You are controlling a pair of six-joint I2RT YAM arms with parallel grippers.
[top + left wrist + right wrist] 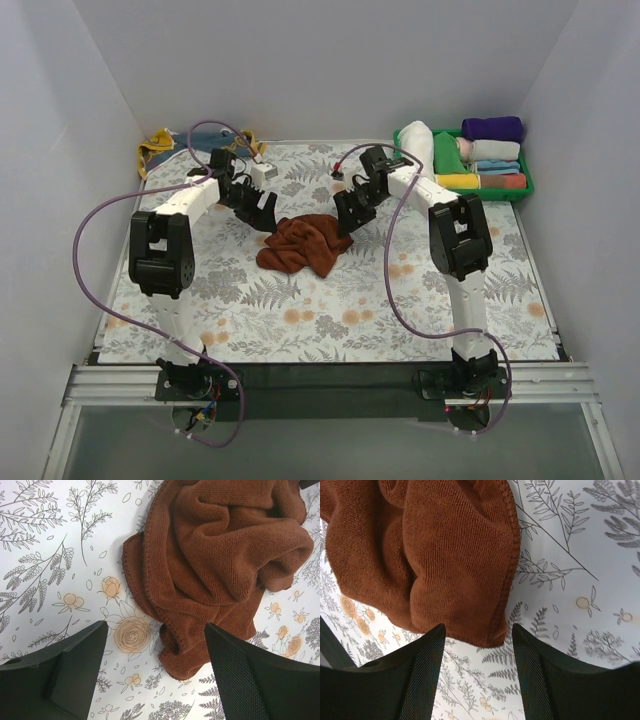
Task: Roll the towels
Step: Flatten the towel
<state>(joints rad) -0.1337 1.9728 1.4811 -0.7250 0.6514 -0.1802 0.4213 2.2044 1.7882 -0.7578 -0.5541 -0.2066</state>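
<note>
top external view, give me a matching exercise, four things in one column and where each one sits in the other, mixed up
Things:
1. rust-brown towel
2. mustard-yellow towel
3. green tray
4. purple cloth

Places:
a. far right corner of the table
b. crumpled at the middle of the table
c. rolled, at the far end inside the tray
d. bunched at the far left corner of the table

Pairs: 1-b, 2-d, 3-a, 4-c
</note>
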